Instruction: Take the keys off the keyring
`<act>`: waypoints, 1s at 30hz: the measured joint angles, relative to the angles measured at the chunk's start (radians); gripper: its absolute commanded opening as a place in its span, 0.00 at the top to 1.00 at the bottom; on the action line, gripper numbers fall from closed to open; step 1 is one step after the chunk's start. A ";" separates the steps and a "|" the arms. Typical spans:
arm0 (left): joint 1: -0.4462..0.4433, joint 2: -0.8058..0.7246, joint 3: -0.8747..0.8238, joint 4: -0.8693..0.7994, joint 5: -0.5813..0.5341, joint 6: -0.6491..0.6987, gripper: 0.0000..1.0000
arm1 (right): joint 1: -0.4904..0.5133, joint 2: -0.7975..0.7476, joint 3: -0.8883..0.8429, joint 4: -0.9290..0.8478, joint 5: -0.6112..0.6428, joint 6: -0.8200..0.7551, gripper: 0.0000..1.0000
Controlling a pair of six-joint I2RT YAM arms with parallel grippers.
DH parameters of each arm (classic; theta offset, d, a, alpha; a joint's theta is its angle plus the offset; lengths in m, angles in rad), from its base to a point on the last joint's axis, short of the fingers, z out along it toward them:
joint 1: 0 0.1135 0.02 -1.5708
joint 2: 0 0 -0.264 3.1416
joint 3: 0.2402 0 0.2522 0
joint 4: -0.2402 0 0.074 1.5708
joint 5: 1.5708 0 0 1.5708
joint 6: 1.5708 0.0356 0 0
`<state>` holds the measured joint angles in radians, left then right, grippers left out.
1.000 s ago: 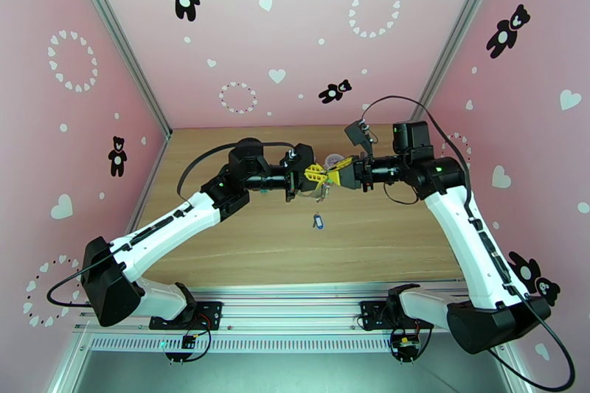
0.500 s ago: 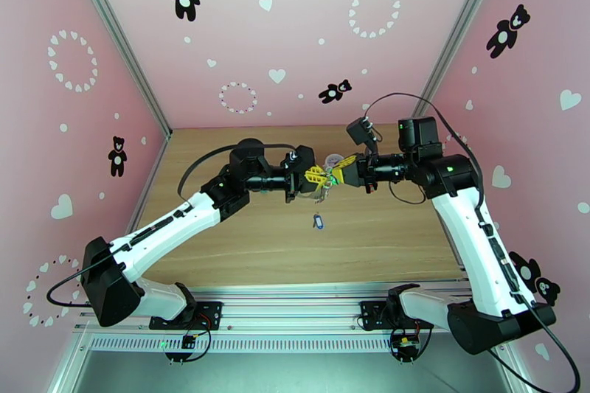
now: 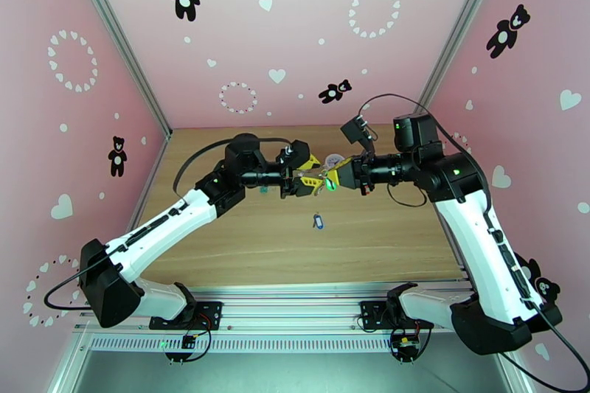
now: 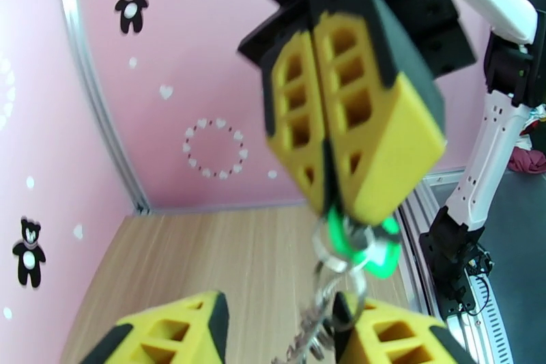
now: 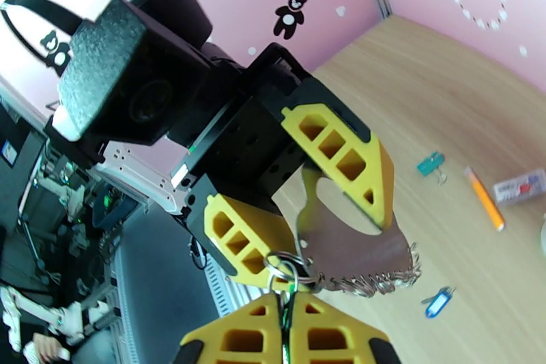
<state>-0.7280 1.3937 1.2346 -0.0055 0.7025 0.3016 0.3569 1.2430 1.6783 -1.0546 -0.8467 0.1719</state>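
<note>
Dull grey-brown chain keyring (image 5: 355, 253) is up in the air over the middle of the wooden worktop (image 3: 221, 240), strung between the two arms. Compared with a second ago, the left wrist has rolled and backed off a bit and the right arm has pushed in after it. A green glint now shows between them from above. The blue plastic-headed key (image 3: 318, 222) already lies mid-worktop, so I'd guess this is the last one coming off.

Left wrist cam is the useful one: right jaws pressed together on the bright green plastic-headed key (image 4: 338, 237), with a small metal ring (image 4: 332, 257) hanging off it. Right wrist cam gives the other side: left jaws apart, keyring lying between them against one finger.
</note>
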 measured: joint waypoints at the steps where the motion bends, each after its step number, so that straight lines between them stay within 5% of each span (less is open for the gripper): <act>1: 0.000 -0.014 -0.031 0.007 -0.022 -0.014 0.44 | 0.002 0.001 0.000 -0.002 0.011 0.031 1.00; 14: -0.103 -0.169 -0.293 0.158 -0.410 -0.186 0.40 | 0.028 0.020 -0.060 -0.018 0.155 0.318 1.00; 30: -0.166 -0.168 -0.391 0.422 -0.518 -0.233 0.48 | 0.060 0.039 -0.084 0.035 0.217 0.458 1.00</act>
<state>-0.8940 1.2255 0.8433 0.4160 0.1844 0.0689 0.4164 1.2816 1.5944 -1.0195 -0.6296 0.6296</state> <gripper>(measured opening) 0.519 0.041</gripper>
